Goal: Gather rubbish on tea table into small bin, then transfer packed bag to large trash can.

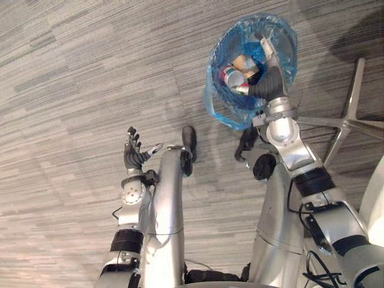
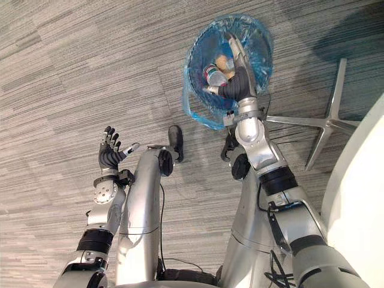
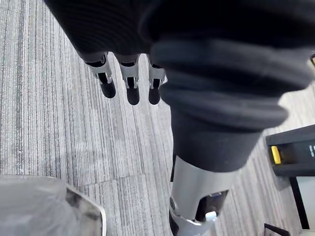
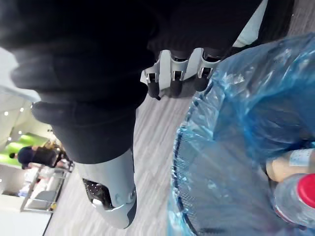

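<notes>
right hand point(image 1: 269, 71) fingers straight, gripping nothing, laid across mouth of small bin point(image 1: 215, 67), tips at far rim, blue bag point(image 1: 287, 35) lining it, bin upright under hand, mouth up, bottles point(image 1: 230, 75) lying beside palm, left hand point(image 1: 133, 153) spread open, well apart, over carpet point(image 1: 72, 90)

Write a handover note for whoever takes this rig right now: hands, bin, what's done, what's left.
Left hand: open, idle at the robot's side above the grey striped carpet.
Right hand: open, fingers straight, reaching over the small round bin lined with a blue plastic bag; no grip on the bag visible.
In the bin: a clear plastic bottle with a red cap and other rubbish.
Done: rubbish sits in the bin.
Left: grip the bag, lift it out, carry it to the large trash can.
</notes>
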Controlling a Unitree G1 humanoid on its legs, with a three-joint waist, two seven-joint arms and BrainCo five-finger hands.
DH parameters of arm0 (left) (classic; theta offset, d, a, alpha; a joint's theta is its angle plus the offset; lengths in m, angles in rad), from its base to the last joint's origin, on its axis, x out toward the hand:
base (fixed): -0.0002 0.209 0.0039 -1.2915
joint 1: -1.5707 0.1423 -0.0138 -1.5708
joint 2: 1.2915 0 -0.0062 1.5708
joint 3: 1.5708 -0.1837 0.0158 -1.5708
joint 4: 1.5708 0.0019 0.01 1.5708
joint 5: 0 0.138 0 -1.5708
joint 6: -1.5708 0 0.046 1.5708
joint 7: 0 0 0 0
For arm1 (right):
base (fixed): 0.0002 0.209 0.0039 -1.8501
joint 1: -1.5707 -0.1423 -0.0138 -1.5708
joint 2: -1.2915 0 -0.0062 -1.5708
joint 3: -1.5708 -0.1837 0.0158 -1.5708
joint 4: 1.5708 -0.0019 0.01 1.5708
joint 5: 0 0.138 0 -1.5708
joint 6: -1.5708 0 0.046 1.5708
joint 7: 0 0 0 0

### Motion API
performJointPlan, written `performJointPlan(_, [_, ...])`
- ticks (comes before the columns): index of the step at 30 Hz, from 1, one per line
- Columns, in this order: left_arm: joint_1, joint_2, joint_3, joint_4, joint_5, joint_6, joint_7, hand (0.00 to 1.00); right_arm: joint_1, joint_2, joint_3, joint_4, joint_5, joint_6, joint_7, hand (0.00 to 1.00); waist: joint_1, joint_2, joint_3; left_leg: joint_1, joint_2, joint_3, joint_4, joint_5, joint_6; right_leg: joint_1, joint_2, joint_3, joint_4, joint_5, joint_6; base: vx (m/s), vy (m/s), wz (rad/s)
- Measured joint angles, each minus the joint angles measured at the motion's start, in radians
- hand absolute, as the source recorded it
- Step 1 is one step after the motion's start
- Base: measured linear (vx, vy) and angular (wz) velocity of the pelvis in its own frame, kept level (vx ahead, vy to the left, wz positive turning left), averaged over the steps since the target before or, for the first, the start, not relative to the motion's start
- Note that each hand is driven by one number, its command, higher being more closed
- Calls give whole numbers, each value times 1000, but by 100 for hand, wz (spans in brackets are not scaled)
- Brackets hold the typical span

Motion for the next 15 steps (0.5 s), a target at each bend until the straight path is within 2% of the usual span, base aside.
performJointPlan(4, [0, 1, 2, 2, 17, 0, 3, 0, 14, 3, 70, 30, -129, 3, 22, 0, -1, 0, 0, 2, 0, 2, -27, 15, 8, 4, 1, -7, -25, 15, -14, -7, 9, 0])
performJointPlan(11, [-11, 5, 1, 16, 24, 0, 10, 0, -58, 20, 148, 216, -212, 46, 45, 0, -2, -3, 0, 7, -8, -2, -87, 42, -2, 8, -1, -19, -68, 21, -3, -30, 19, 6])
performJointPlan(12, [-18, 5, 1, 24, 24, 0, 12, 0, -73, 29, 162, 254, -213, 49, 47, 100, 0, -3, 0, 7, -10, -5, -95, 48, -5, 8, -1, -23, -73, 21, -3, -26, 11, 12])
performJointPlan(15, [-40, 10, 1, 41, 23, -1, 18, 0, -117, 58, 198, 334, -243, 74, 69, 100, 0, -6, -2, -5, -12, -14, -105, 54, -11, -3, -2, -31, -73, 21, -3, -20, 14, 8])
